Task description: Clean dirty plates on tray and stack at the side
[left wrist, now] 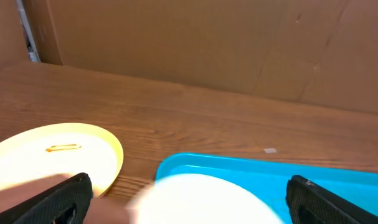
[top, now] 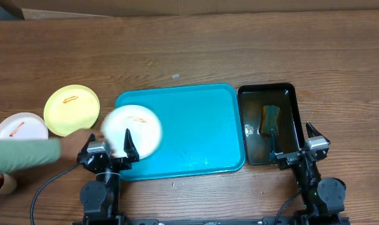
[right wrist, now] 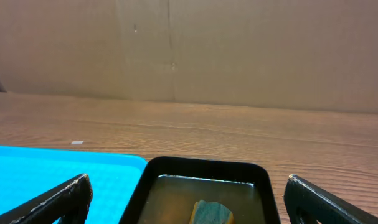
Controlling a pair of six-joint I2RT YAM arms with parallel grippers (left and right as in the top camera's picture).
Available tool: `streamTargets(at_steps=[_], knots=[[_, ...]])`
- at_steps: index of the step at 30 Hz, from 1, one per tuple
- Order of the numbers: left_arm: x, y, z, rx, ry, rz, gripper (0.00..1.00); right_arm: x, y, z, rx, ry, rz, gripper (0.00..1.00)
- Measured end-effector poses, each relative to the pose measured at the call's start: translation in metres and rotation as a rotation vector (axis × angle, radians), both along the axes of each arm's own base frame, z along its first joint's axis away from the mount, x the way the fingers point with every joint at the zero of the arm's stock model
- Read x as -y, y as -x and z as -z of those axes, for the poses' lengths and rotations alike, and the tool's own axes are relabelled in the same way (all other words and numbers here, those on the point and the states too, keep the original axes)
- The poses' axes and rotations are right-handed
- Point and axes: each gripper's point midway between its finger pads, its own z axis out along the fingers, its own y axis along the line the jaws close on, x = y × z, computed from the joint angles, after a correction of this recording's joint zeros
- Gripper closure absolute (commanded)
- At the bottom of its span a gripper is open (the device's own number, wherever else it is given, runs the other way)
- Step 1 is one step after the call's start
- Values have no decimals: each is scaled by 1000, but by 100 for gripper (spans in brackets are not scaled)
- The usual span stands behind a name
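Your left gripper [top: 110,136] stood with its fingers spread wide and nothing between them, at the near left corner of the teal tray [top: 201,125]. Your right gripper [top: 291,134] was spread and empty too, at the near edge of the black tray [top: 289,94], where a sponge [top: 271,119] lay in the water.

One white plate [top: 136,128] sat on the left part of the teal tray, blurred in both views. A green-sleeved arm [top: 24,155] reached in from the left to the plate's edge; you could not tell whether it gripped the plate. The yellow plate [top: 72,109] and the other white plate [top: 19,128] lay on the table to the left, off the tray, each with an orange smear.

The sound course, I judge, was to hold both arms back until that arm had cleared. Then you should have sent the right gripper down over the sponge, closing squarely across it. The left gripper was best placed to steady the plate's near rim.
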Motion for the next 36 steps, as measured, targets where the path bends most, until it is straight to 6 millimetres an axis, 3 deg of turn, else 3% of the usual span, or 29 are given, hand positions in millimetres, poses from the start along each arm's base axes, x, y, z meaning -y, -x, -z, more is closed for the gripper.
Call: streamTargets(at_steps=[36], knots=[[2, 0, 0, 0, 0, 11, 0, 0, 0, 0, -1, 0, 0, 0]])
